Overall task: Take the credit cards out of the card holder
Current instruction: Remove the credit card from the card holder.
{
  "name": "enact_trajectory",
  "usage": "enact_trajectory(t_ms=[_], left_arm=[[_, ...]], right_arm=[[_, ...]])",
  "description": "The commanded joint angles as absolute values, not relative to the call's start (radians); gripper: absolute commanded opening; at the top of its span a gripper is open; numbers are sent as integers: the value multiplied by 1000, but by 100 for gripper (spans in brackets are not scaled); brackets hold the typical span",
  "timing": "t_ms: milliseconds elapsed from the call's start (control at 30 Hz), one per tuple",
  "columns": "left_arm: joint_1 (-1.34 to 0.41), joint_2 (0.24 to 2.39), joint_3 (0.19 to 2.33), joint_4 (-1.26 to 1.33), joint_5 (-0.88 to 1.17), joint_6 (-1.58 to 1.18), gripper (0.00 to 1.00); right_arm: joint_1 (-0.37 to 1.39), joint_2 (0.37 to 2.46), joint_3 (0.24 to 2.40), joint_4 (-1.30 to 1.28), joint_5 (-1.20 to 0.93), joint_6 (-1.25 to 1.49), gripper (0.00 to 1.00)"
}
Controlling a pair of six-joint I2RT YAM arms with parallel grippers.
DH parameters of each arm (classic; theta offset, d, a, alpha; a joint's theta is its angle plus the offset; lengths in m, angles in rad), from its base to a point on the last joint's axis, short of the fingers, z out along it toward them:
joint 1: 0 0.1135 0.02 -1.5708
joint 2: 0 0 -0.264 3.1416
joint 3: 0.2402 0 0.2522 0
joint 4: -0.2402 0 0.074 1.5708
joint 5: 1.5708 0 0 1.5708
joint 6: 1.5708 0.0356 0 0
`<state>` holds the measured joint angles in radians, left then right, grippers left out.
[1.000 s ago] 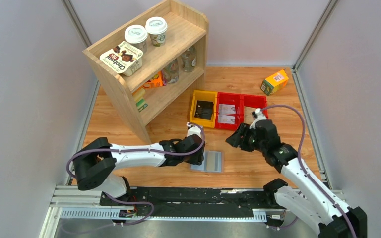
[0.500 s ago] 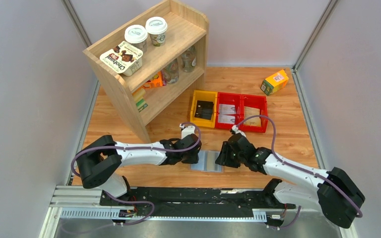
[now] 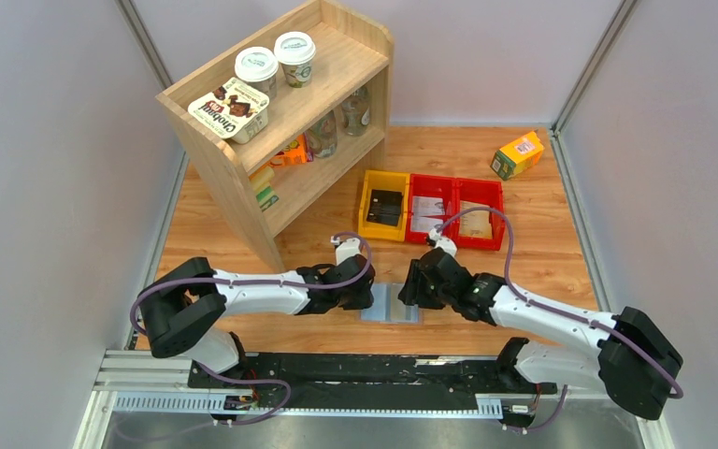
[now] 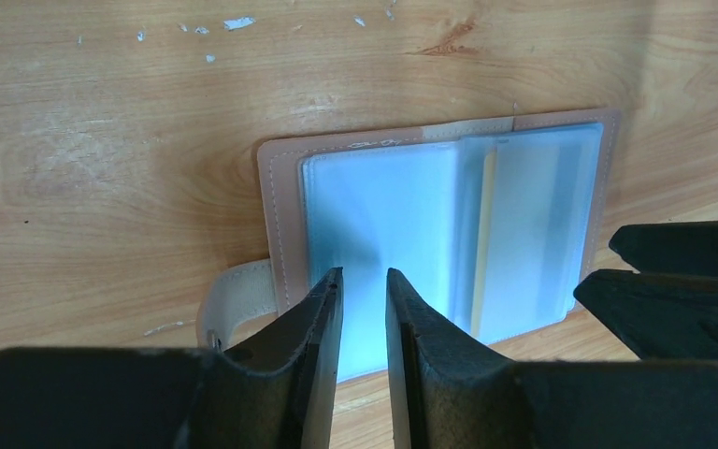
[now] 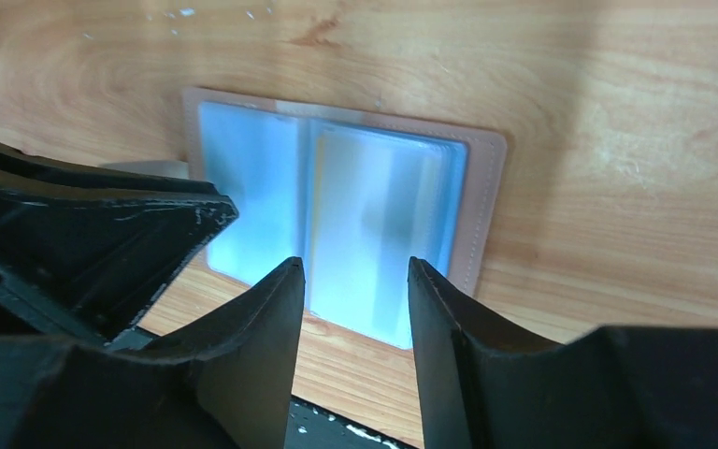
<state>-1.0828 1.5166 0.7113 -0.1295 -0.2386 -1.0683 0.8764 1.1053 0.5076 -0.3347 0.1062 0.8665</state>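
Observation:
The card holder [image 3: 391,303] lies open on the table near the front edge, grey-blue clear pockets up, with a taupe rim. In the left wrist view the card holder [image 4: 449,234] shows the thin tan-yellow edge of a credit card [image 4: 486,229] in its right panel. My left gripper [image 3: 365,293] is at the holder's left side, its jaws a narrow gap apart and empty, tips [image 4: 363,273] over the left panel. My right gripper [image 3: 409,290] is at the holder's right side, open and empty, tips [image 5: 355,262] over the right panel of the card holder [image 5: 337,210].
A yellow bin [image 3: 367,201] with a black item and two red bins [image 3: 455,180] holding cards [image 3: 427,213] stand behind the holder. A wooden shelf [image 3: 243,168] with cups and jars is at the back left. A yellow-green carton [image 3: 517,153] lies at the back right.
My right gripper has come from in front of the red bins, down and left, to the holder's right side. My left gripper has turned slightly in place at the holder's left edge.

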Motion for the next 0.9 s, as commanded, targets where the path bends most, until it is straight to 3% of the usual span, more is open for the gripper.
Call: enact_trajectory(t_ms=[0,867], left_arm=[[-1085,1509,667,-164,-206,-1111,32],[-1085,1517,669,-149,-193,-1112,31]], right_arm=[[893,1118,568,-339,186,845,48],[907,1219,592,-316,178,831,40]])
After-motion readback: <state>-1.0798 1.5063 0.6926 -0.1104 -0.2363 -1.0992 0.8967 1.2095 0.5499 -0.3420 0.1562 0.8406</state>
